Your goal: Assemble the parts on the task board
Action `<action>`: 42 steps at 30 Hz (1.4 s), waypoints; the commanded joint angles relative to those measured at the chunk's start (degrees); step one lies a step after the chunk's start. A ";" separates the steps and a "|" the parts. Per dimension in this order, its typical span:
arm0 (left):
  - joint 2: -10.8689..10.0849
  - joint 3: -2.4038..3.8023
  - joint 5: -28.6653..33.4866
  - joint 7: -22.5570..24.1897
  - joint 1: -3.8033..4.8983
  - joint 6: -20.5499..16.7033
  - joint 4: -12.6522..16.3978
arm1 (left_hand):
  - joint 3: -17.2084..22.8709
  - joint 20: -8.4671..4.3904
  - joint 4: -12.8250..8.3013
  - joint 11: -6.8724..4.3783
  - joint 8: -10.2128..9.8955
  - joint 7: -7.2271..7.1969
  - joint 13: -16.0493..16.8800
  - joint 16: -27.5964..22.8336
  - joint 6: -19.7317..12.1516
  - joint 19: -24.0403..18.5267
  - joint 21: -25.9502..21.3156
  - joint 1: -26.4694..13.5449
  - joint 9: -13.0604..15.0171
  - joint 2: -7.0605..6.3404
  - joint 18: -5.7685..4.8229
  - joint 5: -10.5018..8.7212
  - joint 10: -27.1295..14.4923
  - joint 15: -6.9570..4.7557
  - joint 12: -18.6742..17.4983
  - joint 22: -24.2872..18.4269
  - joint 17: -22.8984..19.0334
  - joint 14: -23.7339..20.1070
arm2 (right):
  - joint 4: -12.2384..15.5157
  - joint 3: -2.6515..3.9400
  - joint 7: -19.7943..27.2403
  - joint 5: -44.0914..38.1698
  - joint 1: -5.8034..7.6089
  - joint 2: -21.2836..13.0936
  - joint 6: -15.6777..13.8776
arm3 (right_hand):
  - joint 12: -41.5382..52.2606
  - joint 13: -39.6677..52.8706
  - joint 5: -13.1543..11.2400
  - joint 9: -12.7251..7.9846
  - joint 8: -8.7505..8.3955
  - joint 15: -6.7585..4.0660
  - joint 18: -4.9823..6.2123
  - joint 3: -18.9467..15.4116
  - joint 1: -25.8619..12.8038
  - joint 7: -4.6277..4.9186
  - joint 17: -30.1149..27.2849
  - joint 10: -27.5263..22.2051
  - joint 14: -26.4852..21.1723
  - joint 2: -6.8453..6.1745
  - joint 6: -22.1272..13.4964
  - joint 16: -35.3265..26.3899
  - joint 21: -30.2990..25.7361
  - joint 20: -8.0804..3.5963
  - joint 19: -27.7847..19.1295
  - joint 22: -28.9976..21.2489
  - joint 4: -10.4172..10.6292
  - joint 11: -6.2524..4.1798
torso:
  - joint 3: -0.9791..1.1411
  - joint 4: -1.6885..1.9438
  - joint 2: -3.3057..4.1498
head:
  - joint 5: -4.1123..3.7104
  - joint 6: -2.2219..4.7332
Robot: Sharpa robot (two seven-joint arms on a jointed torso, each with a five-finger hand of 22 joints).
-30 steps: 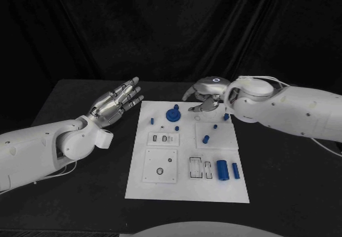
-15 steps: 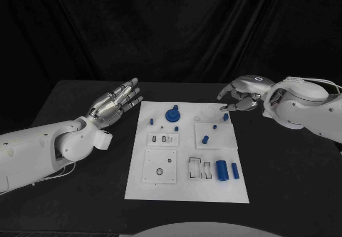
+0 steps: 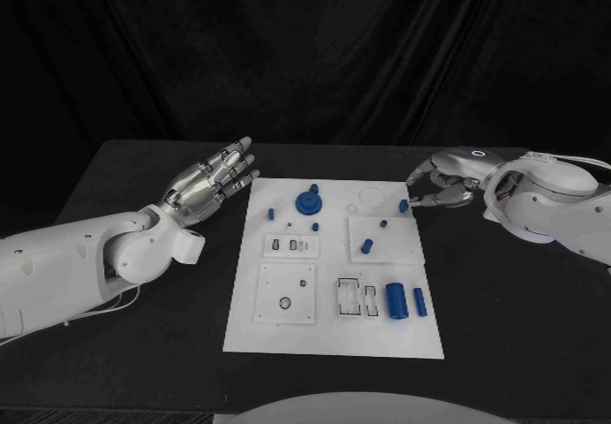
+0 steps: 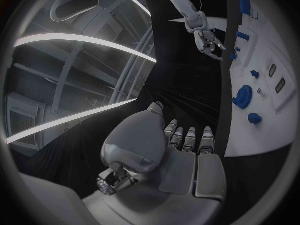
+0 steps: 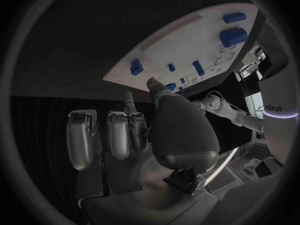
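Head view: a white task board [image 3: 334, 340] lies at the centre of a black table [image 3: 522, 309]. Left of its upper corner, the left hand [image 3: 210, 183] hovers with fingers straight, slightly apart, holding nothing. At the upper right edge, the right hand [image 3: 446, 185] has curled fingers beside a small blue peg [image 3: 403, 206]; whether they touch cannot be told. Two blue cylinders [image 3: 406, 302] lie side by side at the board's lower right, and a blue knob [image 3: 310, 204] stands near its top. Left wrist view: the left hand's fingers [image 4: 189, 139] are extended together. Right wrist view: fingers [image 5: 119, 133] bend toward the board's edge.
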 commanded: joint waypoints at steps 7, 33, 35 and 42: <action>-0.03 0.04 -0.12 0.62 -0.13 0.67 0.11 | 0.30 0.46 -0.05 0.57 0.29 0.27 -0.05 -0.21 -0.06 0.04 -0.34 0.66 0.08 -0.09 0.29 0.25 -0.02 0.35 -0.11 -0.09 -0.07 -0.13 | -1.35 0.03 -1.67 -0.15 -1.14 0.73 -1.21 | 0.15 15.06 -0.59 0.29 -0.17 -0.21 -0.31 -0.16 0.38 0.11 14.21 5.96 5.78 -0.54 -0.11 -0.47 -0.80 -0.25 4.65 14.26 0.75 0.10 | -0.11 0.16 0.03 | 0.13 -0.16; 0.07 0.04 -0.12 0.17 -0.16 1.45 -0.02 | 0.67 0.61 -0.09 0.78 0.43 0.58 -0.05 -0.21 0.22 0.04 -0.34 0.79 0.13 -0.09 0.27 0.34 -0.02 0.59 -0.09 -0.09 -0.07 -0.13 | -3.72 0.03 -1.65 -0.15 -2.88 2.96 -1.27 | 0.15 15.06 4.47 3.90 1.21 0.13 0.06 -0.27 3.55 0.45 13.27 5.96 5.57 -0.12 1.44 -1.08 -2.20 0.13 3.86 13.77 0.78 0.44 | -0.12 0.12 -0.01 | 0.18 -0.53; 0.09 0.04 -0.12 0.13 -0.16 1.50 -0.06 | 0.67 0.61 -0.09 0.78 0.43 0.58 -0.05 -0.21 0.22 0.04 -0.34 0.79 0.13 -0.09 0.27 0.34 -0.02 0.59 -0.09 -0.09 -0.07 -0.13 | -3.81 0.03 -1.54 -0.15 -2.95 3.07 -1.40 | 0.15 15.06 5.07 4.43 1.39 0.11 0.11 -0.27 3.85 0.40 13.14 5.96 5.54 -0.09 1.53 -1.16 -2.38 0.12 3.76 13.71 0.62 0.42 | -0.13 0.11 -0.01 | 0.19 -0.57; 0.20 0.04 -0.12 0.10 -0.17 1.72 -0.18 | 0.74 0.68 -0.08 0.87 0.44 0.67 -0.05 -0.21 0.24 0.04 -0.34 0.79 0.13 -0.10 0.27 0.34 -0.02 0.65 -0.09 -0.09 -0.07 -0.13 | -4.21 0.04 -1.29 -0.15 -3.23 3.56 -1.34 | 0.15 15.06 5.36 5.26 1.67 0.05 0.14 -0.26 4.47 0.30 13.04 5.96 5.51 -0.12 1.61 -1.22 -2.52 0.08 3.68 13.66 0.22 0.35 | -0.12 0.13 0.01 | 0.12 -0.68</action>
